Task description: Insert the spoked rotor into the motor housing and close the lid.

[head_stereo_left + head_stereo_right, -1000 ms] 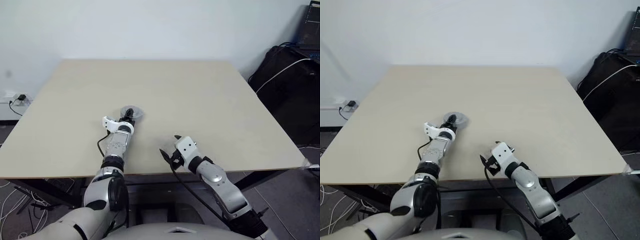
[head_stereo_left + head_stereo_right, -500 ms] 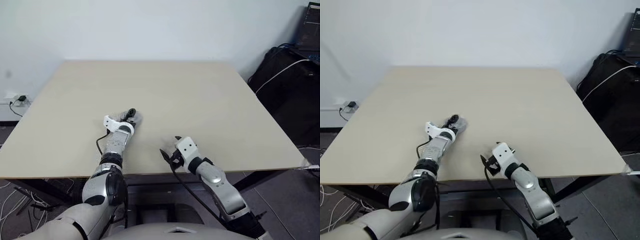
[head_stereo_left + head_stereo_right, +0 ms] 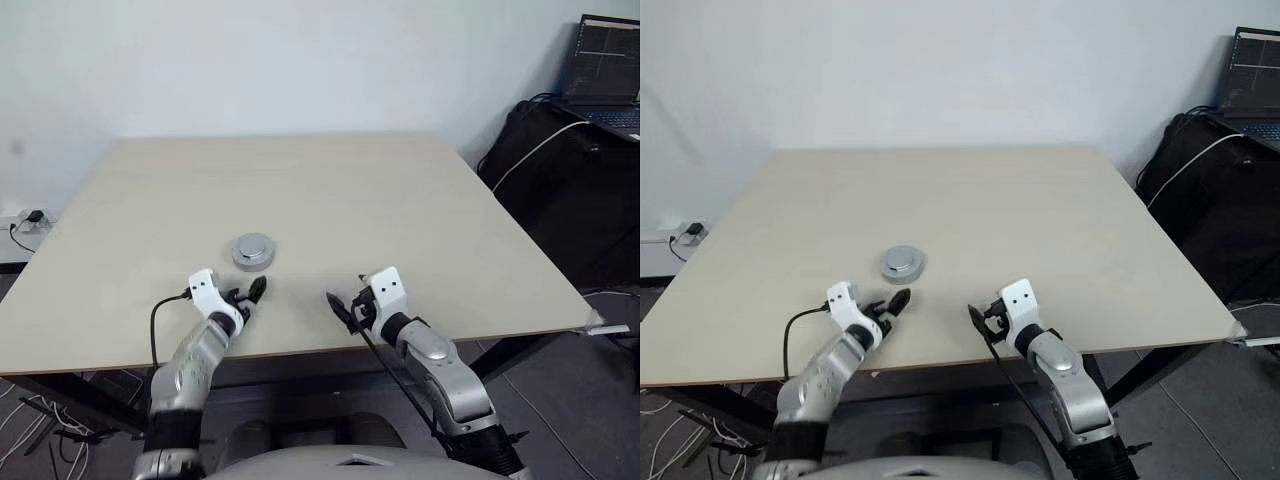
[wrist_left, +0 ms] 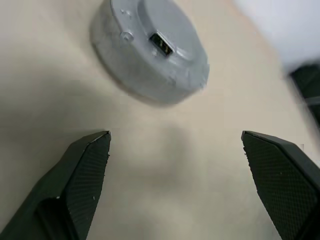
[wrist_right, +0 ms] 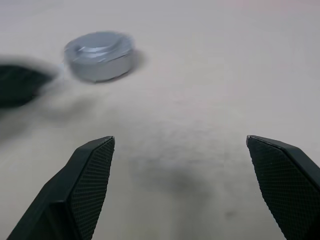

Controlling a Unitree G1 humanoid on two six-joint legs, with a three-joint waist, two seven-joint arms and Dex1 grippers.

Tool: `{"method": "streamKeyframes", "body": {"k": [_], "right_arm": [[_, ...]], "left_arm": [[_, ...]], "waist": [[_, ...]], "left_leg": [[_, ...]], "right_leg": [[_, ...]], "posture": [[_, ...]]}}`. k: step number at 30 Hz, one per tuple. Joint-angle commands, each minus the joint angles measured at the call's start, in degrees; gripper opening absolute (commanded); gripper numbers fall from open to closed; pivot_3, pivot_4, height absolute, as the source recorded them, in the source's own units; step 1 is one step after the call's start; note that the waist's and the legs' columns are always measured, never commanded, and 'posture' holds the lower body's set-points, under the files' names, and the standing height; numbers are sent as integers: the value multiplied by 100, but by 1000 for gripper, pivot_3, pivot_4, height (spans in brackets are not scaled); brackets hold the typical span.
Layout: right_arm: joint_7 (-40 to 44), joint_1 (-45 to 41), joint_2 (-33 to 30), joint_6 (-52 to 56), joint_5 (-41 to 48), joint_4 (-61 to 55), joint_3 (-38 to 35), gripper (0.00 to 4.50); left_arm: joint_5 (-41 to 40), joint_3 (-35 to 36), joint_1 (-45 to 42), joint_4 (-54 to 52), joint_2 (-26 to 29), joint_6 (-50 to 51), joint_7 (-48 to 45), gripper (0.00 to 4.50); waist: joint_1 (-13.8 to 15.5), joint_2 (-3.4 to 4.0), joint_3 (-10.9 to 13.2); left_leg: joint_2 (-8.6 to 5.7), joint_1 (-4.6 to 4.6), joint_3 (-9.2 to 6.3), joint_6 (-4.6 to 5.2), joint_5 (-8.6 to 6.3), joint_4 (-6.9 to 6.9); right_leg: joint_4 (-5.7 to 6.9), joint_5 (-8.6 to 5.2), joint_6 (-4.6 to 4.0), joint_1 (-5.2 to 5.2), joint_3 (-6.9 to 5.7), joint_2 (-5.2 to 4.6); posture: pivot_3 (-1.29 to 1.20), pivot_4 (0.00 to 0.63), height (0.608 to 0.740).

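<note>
Plain beige table [image 3: 400,200], matte and flat. Closed motor housing [image 3: 253,251], a squat silver metal puck with lid [image 4: 165,30] seated on top, sits just ahead of left gripper [image 3: 245,297], nearer it than right gripper [image 3: 345,310]. Both sets of jaws apart, empty. Assembly looks done.

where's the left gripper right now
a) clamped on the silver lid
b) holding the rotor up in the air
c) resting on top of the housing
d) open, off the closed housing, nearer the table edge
d: the left gripper is open and holds nothing, apart from the lid, which sits on the motor housing.
</note>
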Motion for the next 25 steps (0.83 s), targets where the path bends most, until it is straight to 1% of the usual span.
{"method": "streamKeyframes", "body": {"k": [1, 4, 9, 11, 14, 16, 25], "right_arm": [[-191, 76, 74, -324, -65, -29, -183, 4500], [-372, 206, 116, -615, -183, -8, -279, 4500], [-433, 396, 78, -844, -280, 13, -366, 4500], [-607, 473, 136, -1295, -420, 76, -407, 4500], [-1002, 551, 231, -2295, -753, 311, -462, 4500], [-996, 555, 251, -2415, -753, 413, -466, 4500], [-1527, 584, 602, -2701, -803, 691, -705, 4500]], "left_arm": [[972, -388, 560, -441, -6, -986, 163, 4459], [1562, -610, 950, -595, -190, -2023, 302, 4459], [2827, -924, 1269, -422, -327, -3399, 972, 4459], [2818, -928, 1333, -370, -499, -3748, 1069, 4459], [2902, -979, 1331, -254, -508, -4127, 989, 4459], [2949, -934, 1303, -208, -499, -4207, 1021, 4459], [2844, -718, 1202, -105, -544, -4342, 1030, 4459]], "waist": [[32, 12, -2], [78, 25, 3], [174, 38, 25], [192, 41, 28], [191, 43, 39], [186, 41, 46], [187, 26, 71]], "left_leg": [[0, -4, 0, -4, 2, -6], [1, -45, 1, -17, 8, -14], [2, -63, 0, -16, 7, -17], [2, -63, 0, -15, 7, -17], [2, -65, -1, -12, 4, -17], [2, -65, 0, -11, 4, -17], [4, -67, -1, -10, 4, -16]], "right_leg": [[0, -2, -4, -9, 0, -1], [7, -9, -17, -57, 1, -1], [6, -14, -26, -72, -4, -3], [5, -15, -25, -72, -6, -3], [3, -15, -23, -71, -9, -5], [2, -15, -23, -70, -12, -4], [1, -16, -23, -70, -15, -1]], "posture": [[0, 0, 740], [0, 0, 740], [0, 0, 740], [0, 0, 740], [0, 0, 740], [0, 0, 740], [0, 0, 740]]}}
